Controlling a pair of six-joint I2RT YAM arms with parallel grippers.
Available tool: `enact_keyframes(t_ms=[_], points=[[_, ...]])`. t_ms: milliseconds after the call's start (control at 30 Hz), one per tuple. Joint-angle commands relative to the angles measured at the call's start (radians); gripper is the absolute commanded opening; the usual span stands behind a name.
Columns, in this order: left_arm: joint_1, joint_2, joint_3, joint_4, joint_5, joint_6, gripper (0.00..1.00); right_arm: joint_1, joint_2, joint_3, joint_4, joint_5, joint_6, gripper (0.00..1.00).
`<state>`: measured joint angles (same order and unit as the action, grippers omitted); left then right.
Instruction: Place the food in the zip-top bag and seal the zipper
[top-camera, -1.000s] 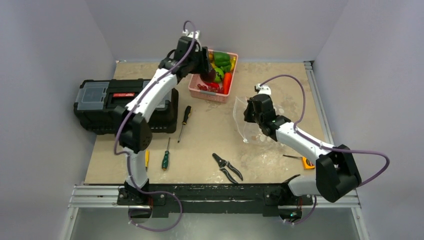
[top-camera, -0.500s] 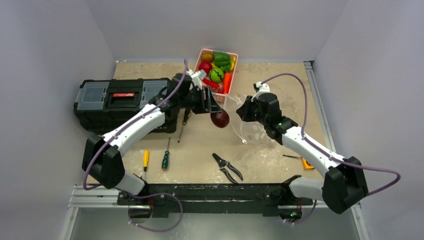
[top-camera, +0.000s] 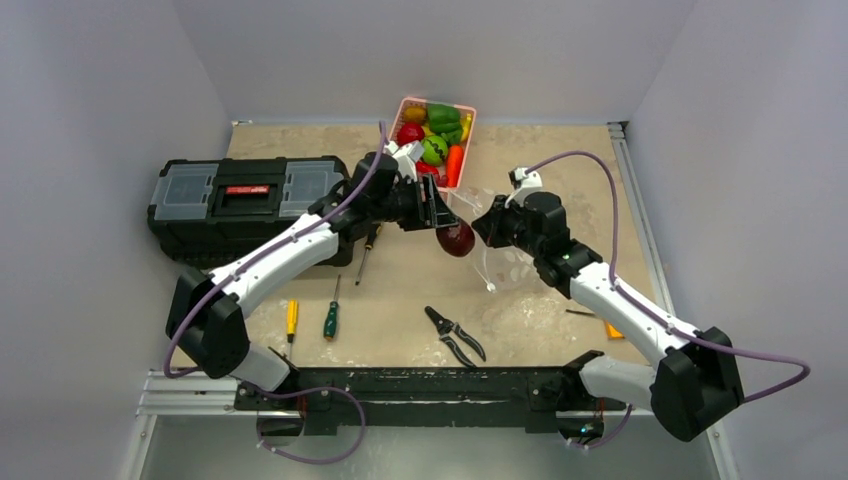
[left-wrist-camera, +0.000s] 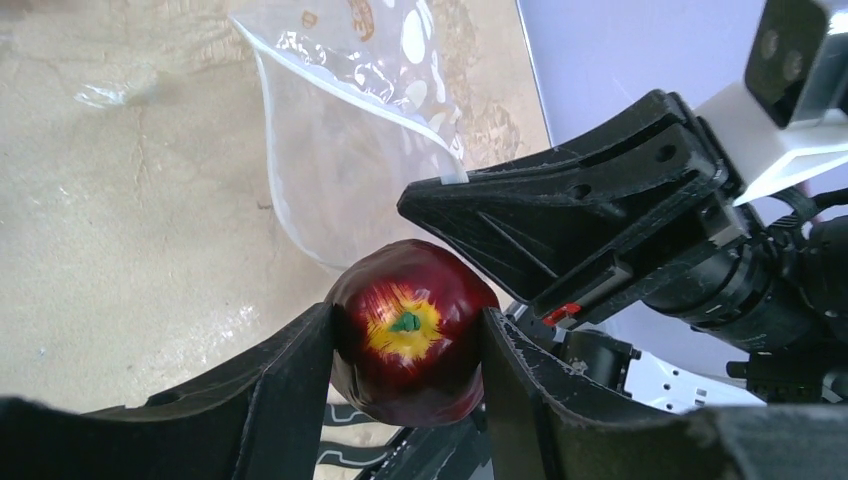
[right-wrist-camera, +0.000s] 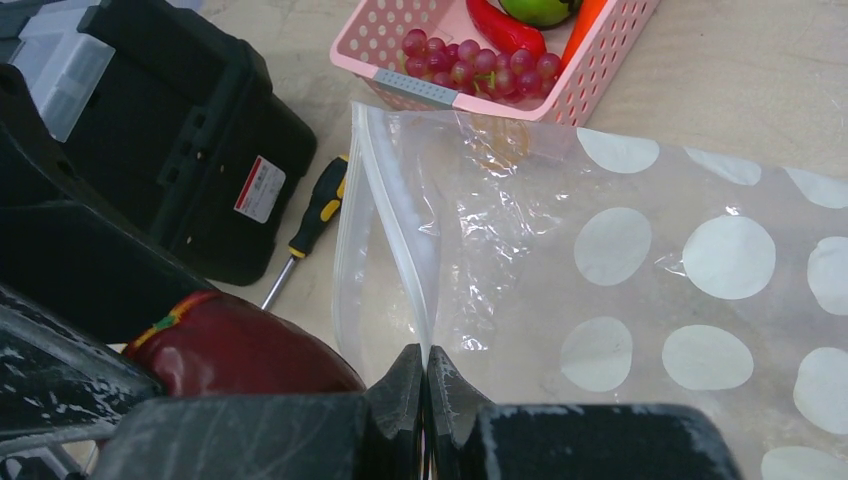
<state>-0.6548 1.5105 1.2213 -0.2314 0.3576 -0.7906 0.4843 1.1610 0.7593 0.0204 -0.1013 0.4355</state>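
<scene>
A maroon apple (top-camera: 456, 238) with a yellow patch and green stem (left-wrist-camera: 410, 330) hangs above the table, and my left gripper (top-camera: 447, 226) (left-wrist-camera: 407, 318) is shut on it. It is right beside the mouth of the clear zip-top bag (top-camera: 512, 266) (right-wrist-camera: 600, 240) (left-wrist-camera: 340, 150). My right gripper (top-camera: 486, 226) (right-wrist-camera: 425, 362) is shut on the bag's pale zipper (right-wrist-camera: 396, 225), holding that rim up so the mouth gapes toward the apple. More food lies in the pink basket (top-camera: 468, 140) (right-wrist-camera: 410, 88): a green pepper (top-camera: 443, 113), a green round fruit (top-camera: 433, 150), a red fruit (top-camera: 410, 133) and grapes (right-wrist-camera: 480, 65).
A black toolbox (top-camera: 240, 205) stands at the left. Screwdrivers (top-camera: 368, 240) (top-camera: 331, 310) (top-camera: 292, 318) lie in front of it, pliers (top-camera: 455, 335) near the front middle, and a small orange tool (top-camera: 615, 327) at the right by my right arm.
My left arm came away from the basket with the apple and carried it right to the bag's mouth. The right gripper raised the bag's rim and shifted slightly left.
</scene>
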Motion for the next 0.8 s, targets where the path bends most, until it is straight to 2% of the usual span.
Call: enact_keyframes(t_ms=[0, 400, 767], points=[[0.006, -0.079, 0.031, 0.059, -0.058, -0.015, 0.0, -0.001, -0.03, -0.012, 0.056, -0.038, -0.017, 0.0], [0.007, -0.032, 0.017, 0.087, -0.13, -0.07, 0.0, 0.001, -0.032, -0.019, 0.082, -0.089, -0.004, 0.0], [0.004, 0.053, 0.014, 0.005, -0.103, -0.065, 0.0, 0.006, -0.021, -0.011, 0.098, -0.091, 0.0, 0.0]])
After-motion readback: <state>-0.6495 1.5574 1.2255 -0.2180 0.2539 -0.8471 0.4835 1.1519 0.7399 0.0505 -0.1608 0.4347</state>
